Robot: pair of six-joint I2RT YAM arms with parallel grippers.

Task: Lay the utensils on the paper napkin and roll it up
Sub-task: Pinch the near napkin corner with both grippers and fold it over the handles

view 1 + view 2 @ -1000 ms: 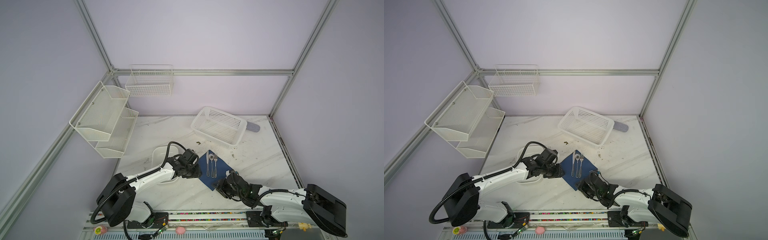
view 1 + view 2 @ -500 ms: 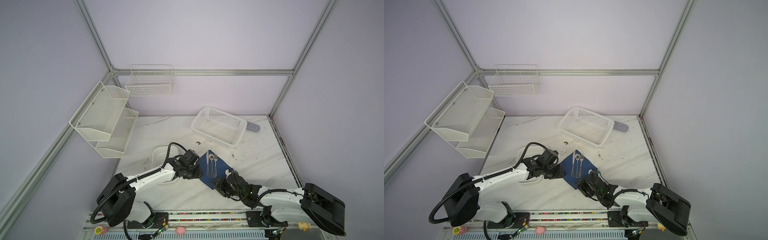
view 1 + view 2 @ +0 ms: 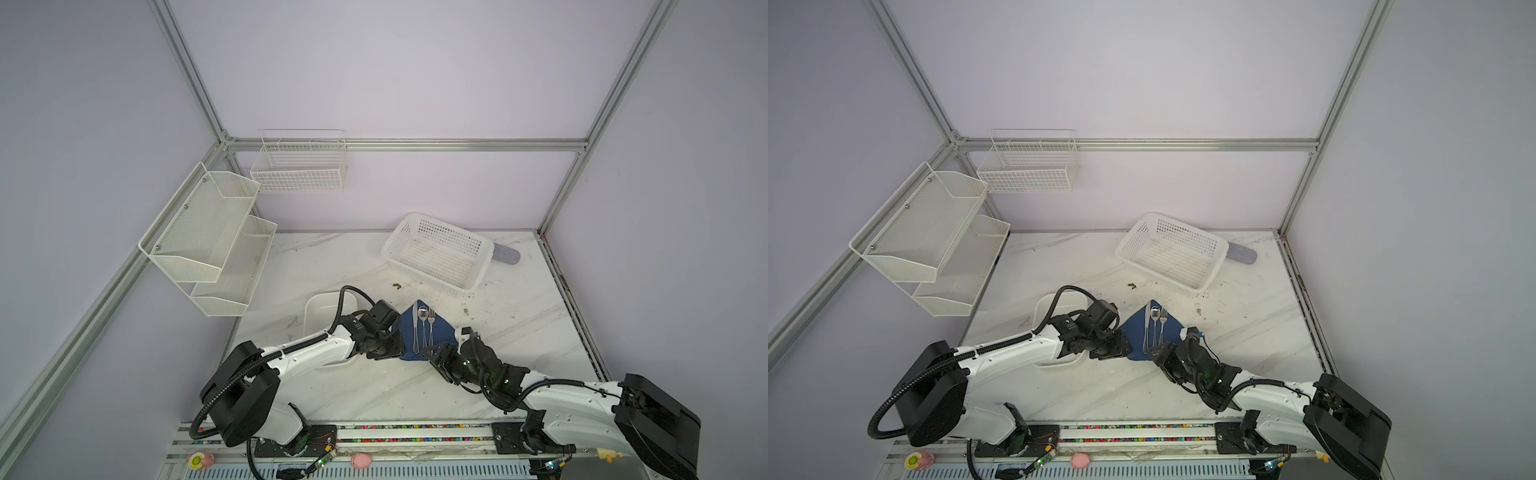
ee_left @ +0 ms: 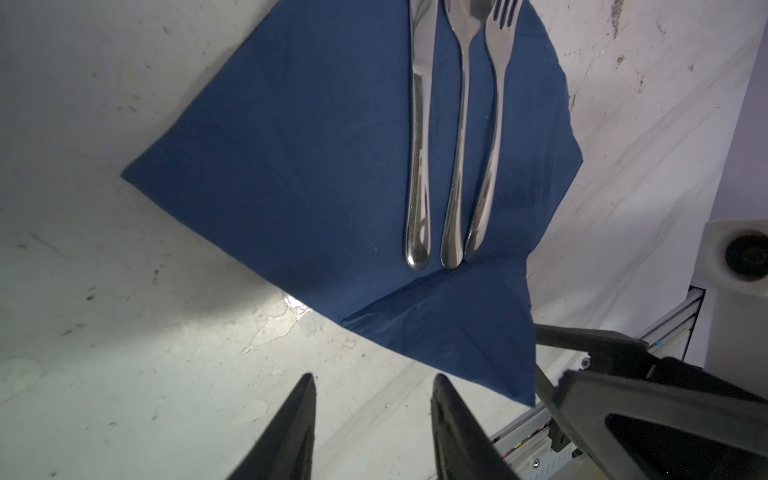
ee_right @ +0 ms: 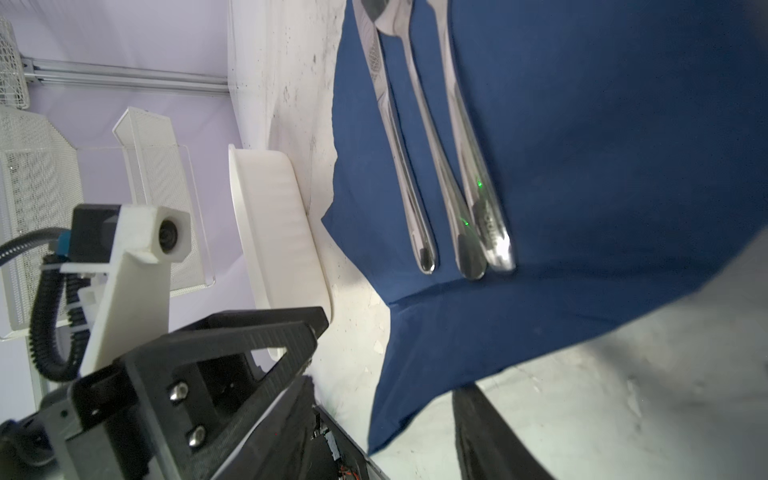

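Left gripper point(image 4: 372, 378): fingers apart, holding nothing, above the table point(image 4: 124, 332).
Right gripper point(image 5: 386, 384): fingers apart, napkin corner between them.
Paper napkin point(image 4: 311, 166): on the table, near corner bent up.
Utensils point(image 4: 457, 166): knife point(image 4: 419, 166), spoon point(image 4: 462, 104), fork point(image 4: 492, 145) side by side on the napkin.

utensils point(image 4: 459, 145) cropped at heads, dish point(image 3: 323, 309) half hidden

Your marble table point(image 3: 519, 332) is white, scuffed and speckled; directly on it lie a navy napkin point(image 3: 405, 330) and, near it, a white dish point(image 3: 322, 309). Farther back sits a perforated basket point(image 3: 453, 230); a grey-blue case point(image 3: 506, 255) lies just beside it.
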